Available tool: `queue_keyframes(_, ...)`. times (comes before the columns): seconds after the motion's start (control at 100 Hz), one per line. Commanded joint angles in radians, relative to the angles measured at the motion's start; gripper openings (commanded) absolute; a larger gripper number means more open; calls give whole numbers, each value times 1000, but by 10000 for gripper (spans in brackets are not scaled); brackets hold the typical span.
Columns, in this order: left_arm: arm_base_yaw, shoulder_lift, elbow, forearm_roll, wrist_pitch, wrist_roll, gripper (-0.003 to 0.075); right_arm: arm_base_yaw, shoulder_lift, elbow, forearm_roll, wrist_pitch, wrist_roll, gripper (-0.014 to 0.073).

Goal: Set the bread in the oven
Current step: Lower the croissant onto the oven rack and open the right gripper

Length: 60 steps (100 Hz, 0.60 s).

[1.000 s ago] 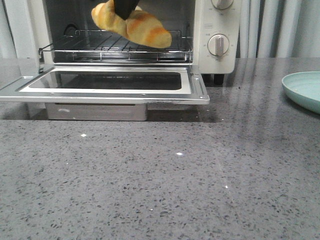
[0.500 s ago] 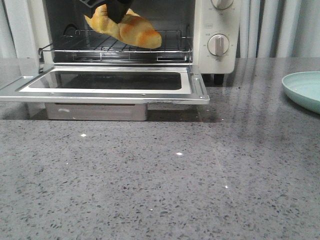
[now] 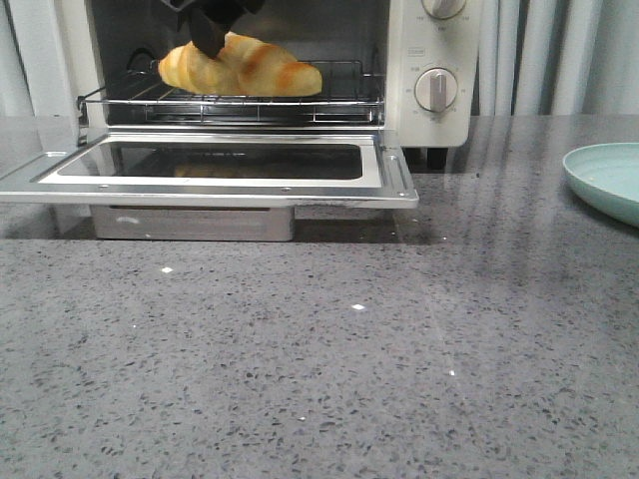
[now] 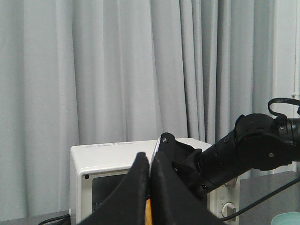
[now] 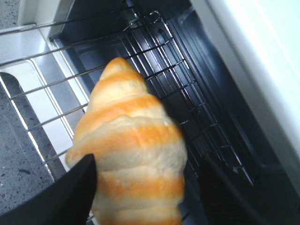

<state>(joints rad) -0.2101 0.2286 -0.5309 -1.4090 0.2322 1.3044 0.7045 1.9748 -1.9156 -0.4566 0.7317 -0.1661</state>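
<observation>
The bread (image 3: 245,68), a golden-brown ridged roll, lies on the wire rack (image 3: 300,100) inside the open cream-white oven (image 3: 434,45). My right gripper (image 3: 222,28) reaches down into the oven mouth over the roll's left half. In the right wrist view the gripper (image 5: 147,161) is open with its fingers on either side of the bread (image 5: 133,150); one finger touches it and the other stands apart. My left gripper (image 4: 150,157) is shut and empty, held high and away, facing the oven (image 4: 108,154). It does not show in the front view.
The oven's glass door (image 3: 220,185) lies dropped flat toward me over the grey counter. A pale green plate (image 3: 609,180) sits at the right edge. Oven knobs (image 3: 435,88) are to the right of the opening. Grey curtains hang behind.
The bread has moved down and left with my right gripper and now rests on the wire rack. The fingers are still around it.
</observation>
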Motion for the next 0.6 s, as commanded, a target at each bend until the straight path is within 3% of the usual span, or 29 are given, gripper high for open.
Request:
queue_keyframes(0.0, 0, 15, -24, -25, 0, -7, -22, -8, -57, -36, -39, -64, -6, 433)
queue_keyframes(0.59, 0, 6, -29, 69, -86, -7, -22, 39, -97, -36, -28, -6, 5, 433)
